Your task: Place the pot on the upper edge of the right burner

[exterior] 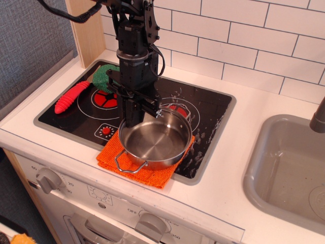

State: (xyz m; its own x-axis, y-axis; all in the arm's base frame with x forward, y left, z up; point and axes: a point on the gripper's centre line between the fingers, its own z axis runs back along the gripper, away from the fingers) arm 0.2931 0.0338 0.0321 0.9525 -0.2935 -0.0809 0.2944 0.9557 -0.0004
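Observation:
The shiny steel pot (155, 141) sits over the orange cloth (147, 172) at the front of the black cooktop, and its far rim overlaps the right burner (181, 109). One wire handle points toward the front. My black gripper (133, 121) comes down from above and is shut on the pot's back-left rim, one finger inside and one outside. Only the far part of the right burner's red disc and white rings shows behind the pot.
The left burner (104, 97) is behind my arm, with a red toy (71, 96) and a green scrubber (103, 76) by it. A grey sink (289, 168) lies to the right. A tiled wall stands behind, and stove knobs (48, 179) are on the front.

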